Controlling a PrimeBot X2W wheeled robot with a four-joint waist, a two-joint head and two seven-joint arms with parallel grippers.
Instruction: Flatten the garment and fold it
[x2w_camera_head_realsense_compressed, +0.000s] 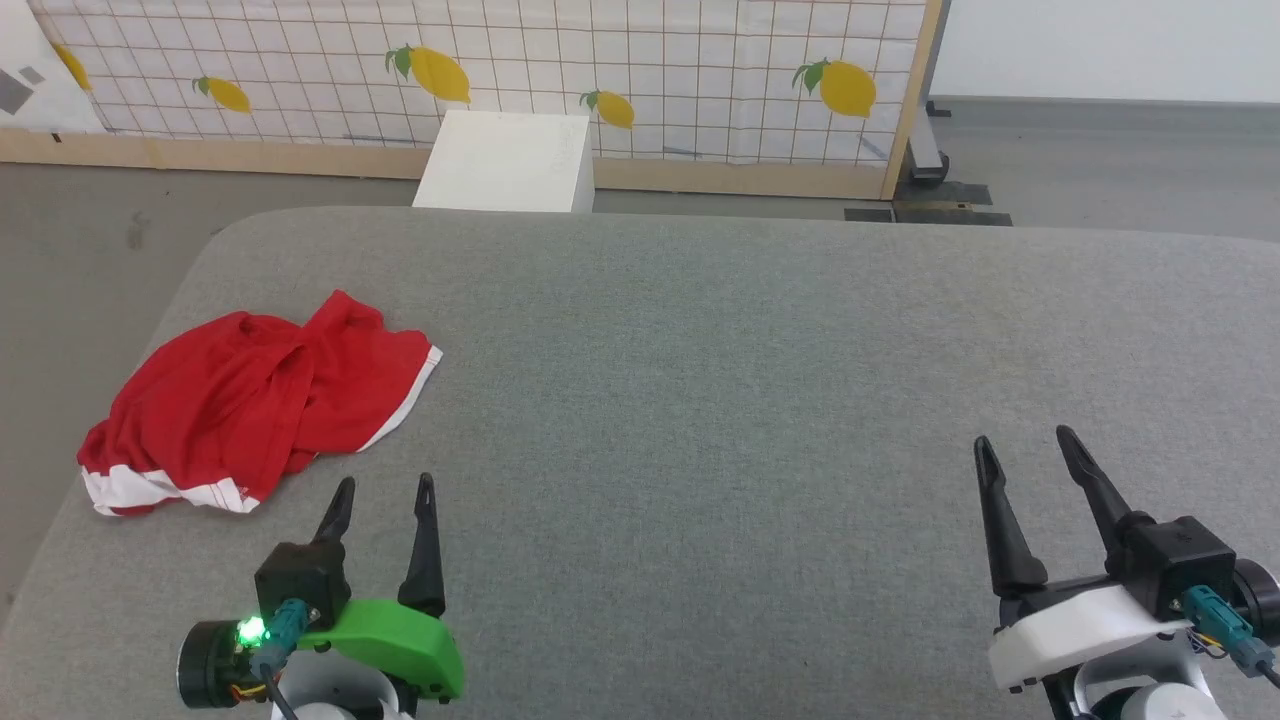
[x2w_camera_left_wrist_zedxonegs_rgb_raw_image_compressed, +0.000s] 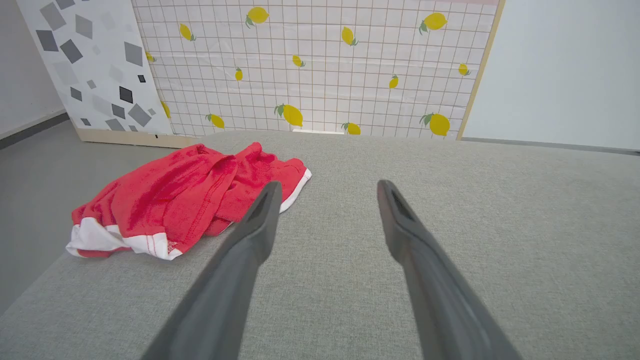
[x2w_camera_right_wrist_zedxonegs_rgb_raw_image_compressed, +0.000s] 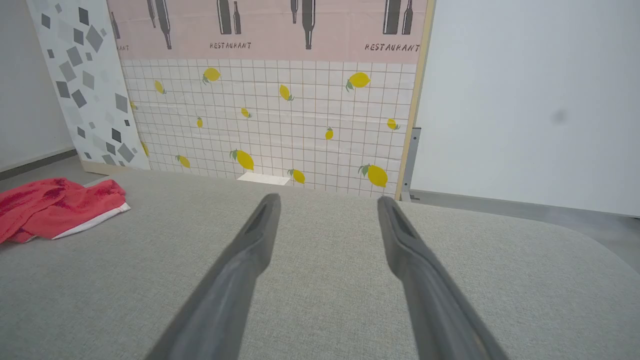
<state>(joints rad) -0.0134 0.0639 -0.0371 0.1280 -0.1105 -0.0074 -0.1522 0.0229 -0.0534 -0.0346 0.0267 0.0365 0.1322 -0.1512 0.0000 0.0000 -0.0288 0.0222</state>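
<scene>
Nothing done — I see garment (x2w_camera_head_realsense_compressed: 255, 410) crumpled, left gripper (x2w_camera_head_realsense_compressed: 385, 485) and right gripper (x2w_camera_head_realsense_compressed: 1022, 440) spread, empty; flatten, fold remain.

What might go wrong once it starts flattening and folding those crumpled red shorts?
The bright red fabric garment with white trim lies bunched by the left edge of the grey padded table; a tug could drag it off. Its layers overlap, so the open left gripper may pinch several together. The open right gripper sits far away.
</scene>
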